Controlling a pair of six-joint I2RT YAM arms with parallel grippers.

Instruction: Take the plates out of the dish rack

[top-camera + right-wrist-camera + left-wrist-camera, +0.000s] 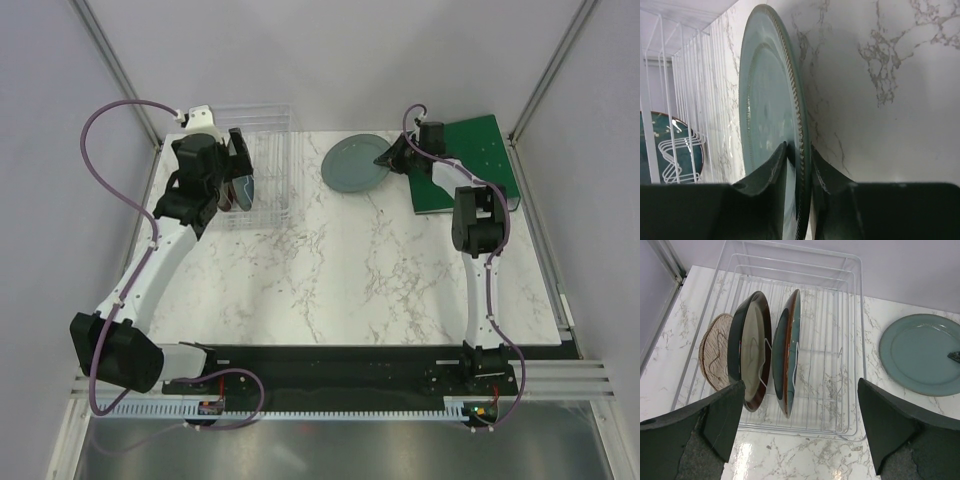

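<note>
Left tool (800, 388): fingers spread wide apart, holding nothing, hanging over the near end of the dish rack (852, 340). Ahead of it and below, 2 plates stand on edge in the dividers. The dark plate is toward its left finger, and the teal plate with the reddish-brown rim is just beside that, nearer the middle. A tan woven disc (714, 357) leans further left by the rack wall. Right tool (799, 148): clamped on the rim of the grey-green plate (771, 105), 1 finger on each face. That plate is out of the rack, flat over the marble counter (350, 270), reaching from the right tool toward the rack; can't tell if it touches the counter. Green board (470, 160) lies behind the right tool, under its arm.
</note>
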